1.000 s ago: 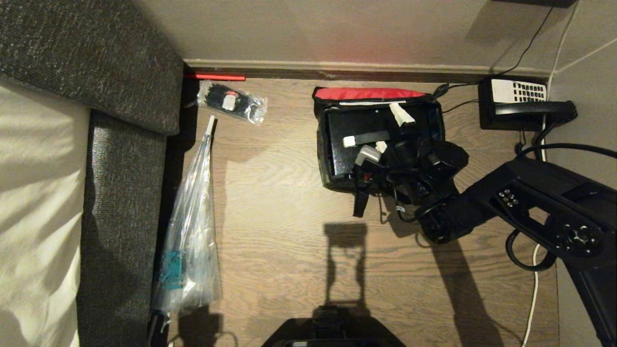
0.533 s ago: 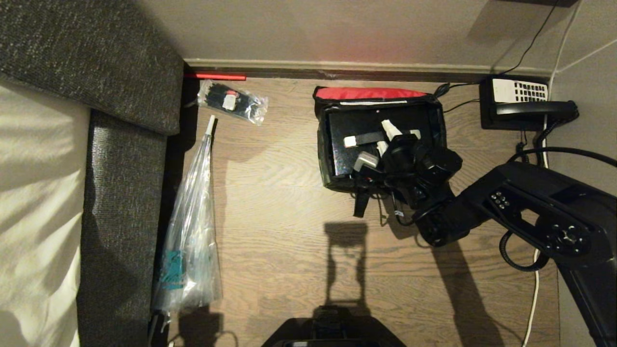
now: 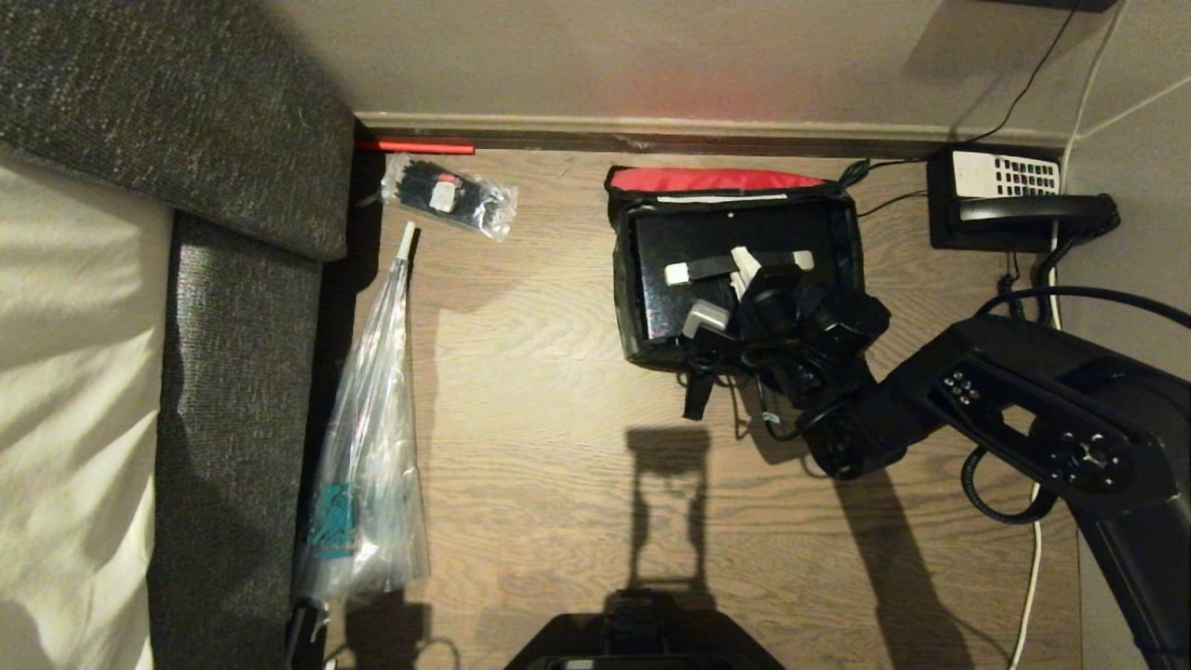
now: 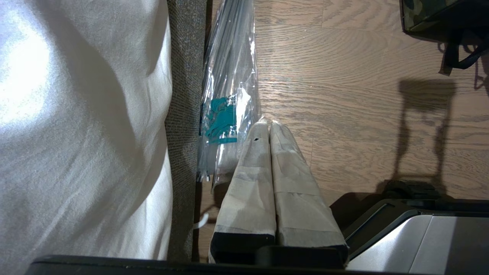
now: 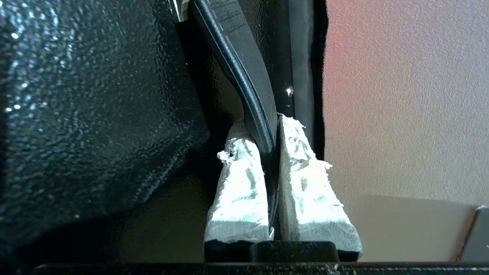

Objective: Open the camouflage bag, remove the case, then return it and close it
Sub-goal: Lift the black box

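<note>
The camouflage bag (image 3: 625,312) stands open on the wooden floor by the wall, its red-lined lid (image 3: 716,180) folded back against the skirting. The flat black case (image 3: 707,237) lies inside it, with a black strap handle (image 3: 712,269) ending in white tabs. My right gripper (image 3: 744,279) is over the case's middle, shut on that strap handle (image 5: 244,76); the white-taped fingertips (image 5: 294,133) pinch it from both sides, and the gripper (image 5: 269,130) sits beside the case's textured black surface (image 5: 95,95). My left gripper (image 4: 267,126) is parked low near the sofa, shut and empty. A corner of the bag (image 4: 420,15) shows there.
A black telephone (image 3: 1014,200) with a white keypad sits in the right corner, cables running from it. A long clear plastic sleeve (image 3: 368,447) and a small plastic packet (image 3: 447,195) lie by the grey sofa (image 3: 233,372) on the left. The robot's base (image 3: 642,642) is at the near edge.
The right gripper moved a little towards the case's strap handle and its fingers closed from wide open onto the strap. The left arm has not moved.
</note>
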